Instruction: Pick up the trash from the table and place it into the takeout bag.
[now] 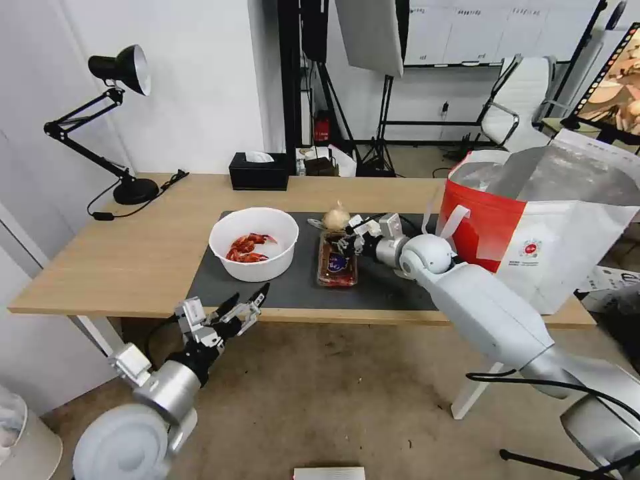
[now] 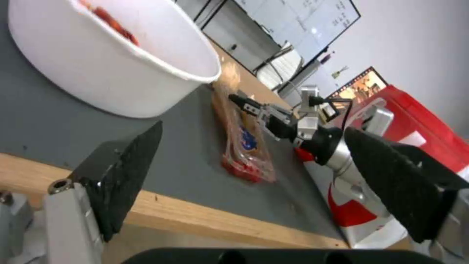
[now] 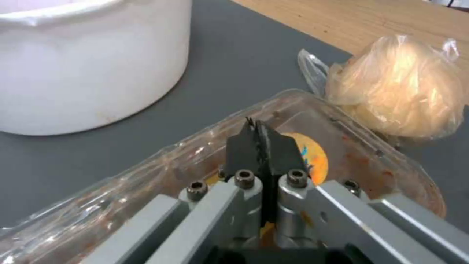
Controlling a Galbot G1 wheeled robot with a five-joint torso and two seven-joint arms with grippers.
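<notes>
Takeout bag (image 1: 533, 220) standing at the mat's (image 1: 293, 287) right end. White bowl (image 1: 253, 243) sitting on mat's left part, plastic tray (image 1: 337, 263) beside it, knotted bag (image 1: 336, 217) just behind. Right gripper (image 3: 261, 141) hovering pinched together over tray; left gripper (image 1: 247, 307) hanging spread at mat's near edge.

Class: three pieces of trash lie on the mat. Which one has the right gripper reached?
The clear tray: the right gripper, fingers shut, sits over it. The bowl and tan bag lie beside it, untouched.

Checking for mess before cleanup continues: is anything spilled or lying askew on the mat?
Nothing spilled. The bowl, clear tray and knotted bag sit on the mat; red residue stays inside the tray.
</notes>
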